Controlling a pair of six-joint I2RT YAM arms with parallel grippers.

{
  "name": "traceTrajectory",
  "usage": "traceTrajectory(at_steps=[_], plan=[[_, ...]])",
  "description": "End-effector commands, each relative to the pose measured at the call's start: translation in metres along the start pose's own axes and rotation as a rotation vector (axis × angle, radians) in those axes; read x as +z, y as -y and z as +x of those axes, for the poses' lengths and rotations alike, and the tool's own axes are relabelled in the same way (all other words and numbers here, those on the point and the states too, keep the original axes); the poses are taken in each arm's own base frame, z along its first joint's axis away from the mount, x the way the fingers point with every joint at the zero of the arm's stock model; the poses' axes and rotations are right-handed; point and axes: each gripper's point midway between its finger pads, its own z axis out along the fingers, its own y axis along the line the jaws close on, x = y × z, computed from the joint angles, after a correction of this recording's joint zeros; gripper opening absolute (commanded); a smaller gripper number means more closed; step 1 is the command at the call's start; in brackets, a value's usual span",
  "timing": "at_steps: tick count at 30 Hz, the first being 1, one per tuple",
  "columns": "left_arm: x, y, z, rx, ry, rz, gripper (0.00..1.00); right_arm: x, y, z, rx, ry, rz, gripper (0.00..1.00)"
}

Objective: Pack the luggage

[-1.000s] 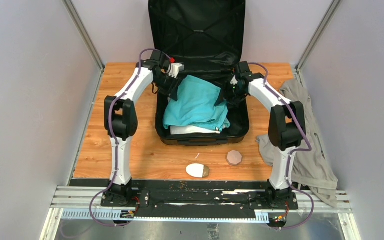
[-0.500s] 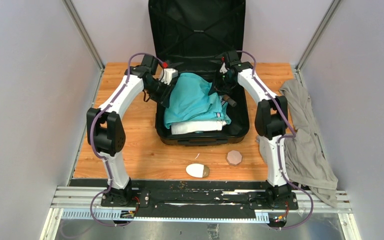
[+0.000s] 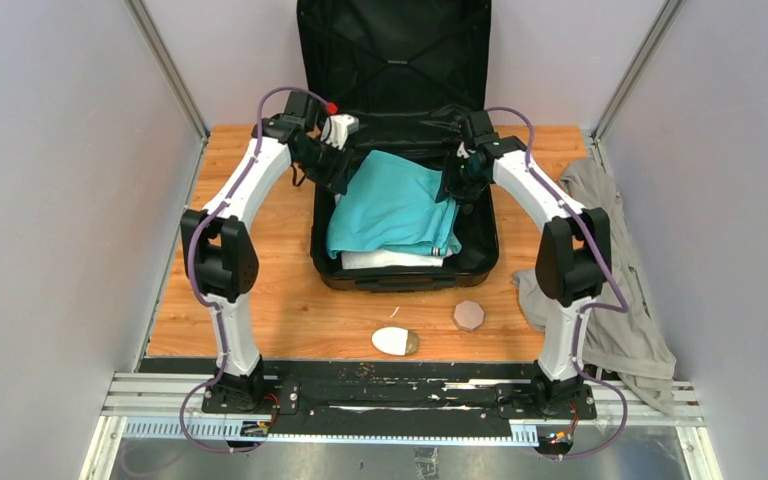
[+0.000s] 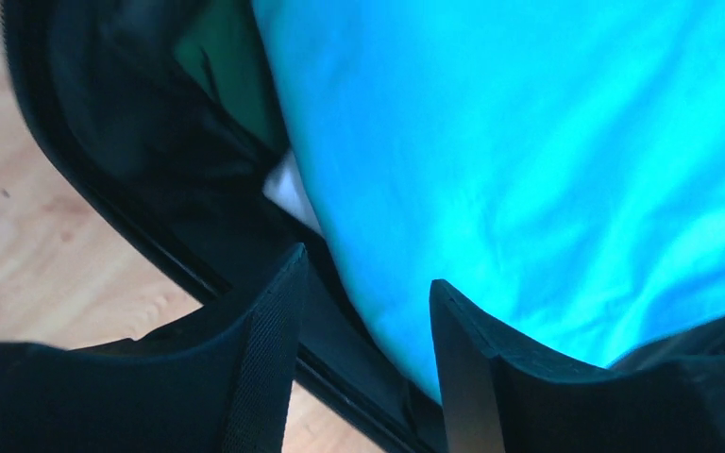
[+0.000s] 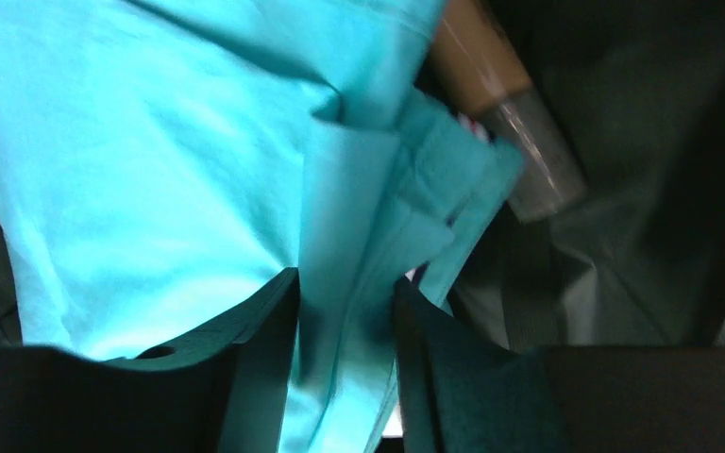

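The luggage (image 3: pixel 398 70) lies open at the far middle of the tabletop (image 3: pixel 260 310), its lid standing upright against the back wall. From the overhead camera I see a teal garment (image 3: pixel 395 200) spread over the lower shell, with a folded white piece (image 3: pixel 385 259) showing under its near edge. Both arms reach in from either side.

That view hides the fingers, so I go by the wrist cameras. The left gripper (image 4: pixel 366 267) has its jaws apart, and through the gap I see the suitcase's left rim and the edge of the teal cloth. This camera also catches slivers of white and green under the cloth, which I cannot make out from above.

The right gripper (image 5: pixel 345 279) is open around a hanging fold of the teal garment. Only this camera shows a brown bottle with a clear cap (image 5: pixel 505 132) lying on the black lining just past the cloth.

Only the overhead view shows a grey garment (image 3: pixel 615 290) heaped at the right edge, and a white oval object (image 3: pixel 393 341) and a brownish octagonal disc (image 3: pixel 469 316) in front of the suitcase.
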Motion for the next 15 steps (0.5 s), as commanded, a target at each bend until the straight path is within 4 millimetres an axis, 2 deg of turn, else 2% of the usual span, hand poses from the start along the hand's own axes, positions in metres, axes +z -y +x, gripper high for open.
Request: traceTrajectory(at_steps=[1, 4, 7, 11, 15], plan=[[0.025, -0.008, -0.025, -0.018, 0.025, 0.001, 0.56, -0.019, 0.025, 0.020, -0.022, -0.001, 0.113, 0.52], [0.045, -0.006, -0.031, -0.049, 0.021, 0.041, 0.60, -0.020, 0.027, 0.026, -0.006, -0.015, 0.110, 0.69], [0.062, 0.001, -0.030, -0.087, 0.008, 0.101, 0.67, -0.018, 0.020, 0.028, 0.018, -0.040, 0.053, 0.77], [0.082, -0.007, -0.026, -0.111, -0.022, 0.081, 0.69, -0.008, 0.002, 0.030, 0.050, -0.059, -0.051, 0.79], [0.094, -0.011, -0.023, -0.132, -0.035, 0.080, 0.68, 0.004, 0.001, 0.031, 0.064, -0.072, -0.070, 0.74]])
